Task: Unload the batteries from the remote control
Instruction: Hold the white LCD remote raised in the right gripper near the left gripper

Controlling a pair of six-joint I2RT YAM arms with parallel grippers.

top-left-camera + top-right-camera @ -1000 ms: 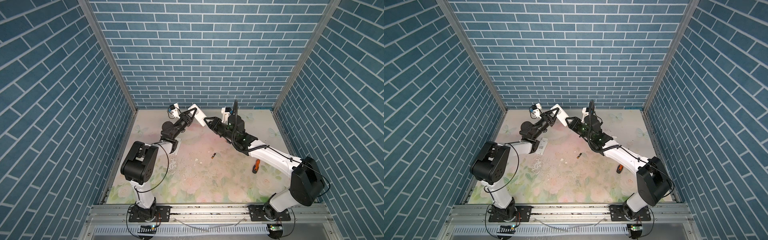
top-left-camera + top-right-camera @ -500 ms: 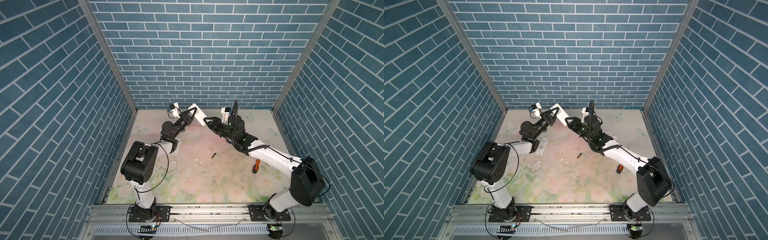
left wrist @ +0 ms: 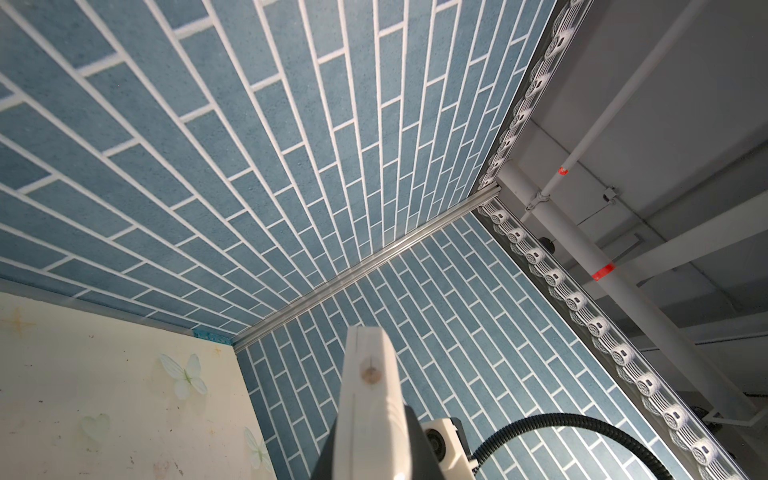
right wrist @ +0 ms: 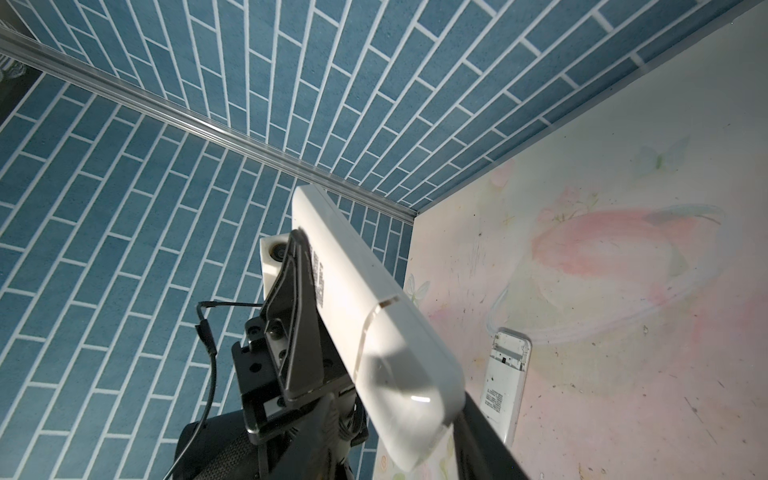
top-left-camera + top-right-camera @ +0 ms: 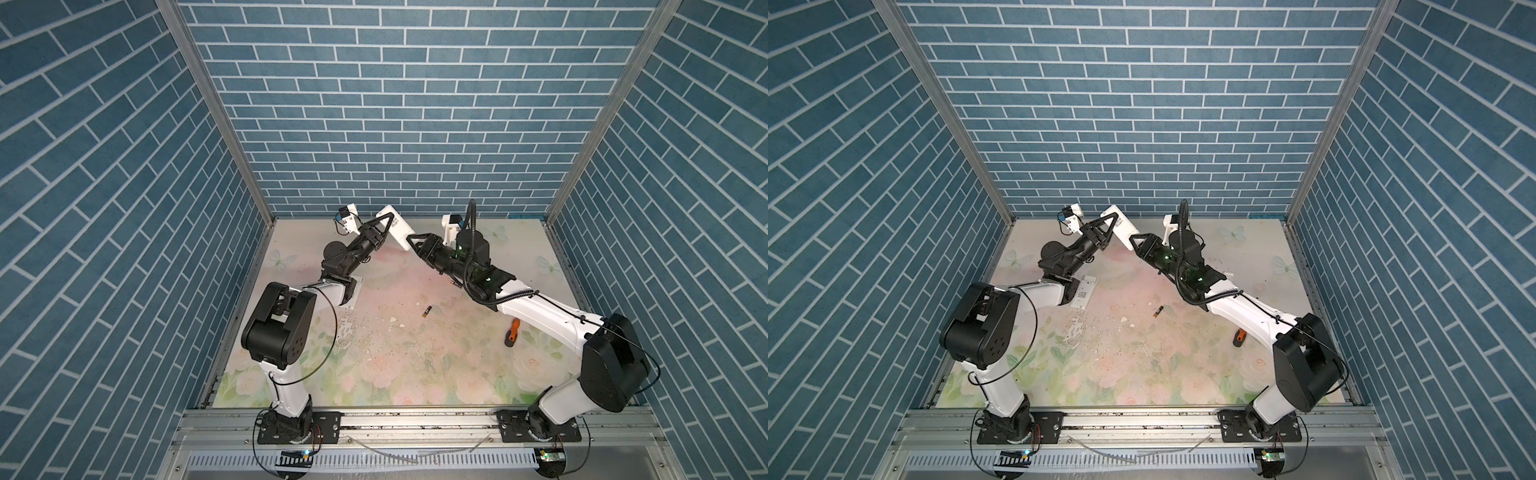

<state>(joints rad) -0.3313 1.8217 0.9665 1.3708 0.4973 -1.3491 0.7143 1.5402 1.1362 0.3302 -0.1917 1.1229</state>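
The white remote control (image 5: 399,228) is held tilted in the air at the back of the table, also in a top view (image 5: 1123,226). My left gripper (image 5: 388,218) is shut on its upper part; the left wrist view shows the remote control (image 3: 370,395) edge-on between the dark fingers. My right gripper (image 5: 411,237) is part open round its lower rounded end, and the right wrist view shows that end (image 4: 407,395) between the fingers. One black battery (image 5: 427,311) with a gold end lies loose on the mat (image 5: 1158,311). Any batteries inside the remote are hidden.
A second white remote-like device, its battery bay open, lies on the mat by the left arm, also in the right wrist view (image 4: 505,382). An orange-handled screwdriver (image 5: 510,334) lies under the right arm. White crumbs (image 5: 353,332) are scattered mid-mat. Blue brick walls (image 5: 395,124) enclose three sides.
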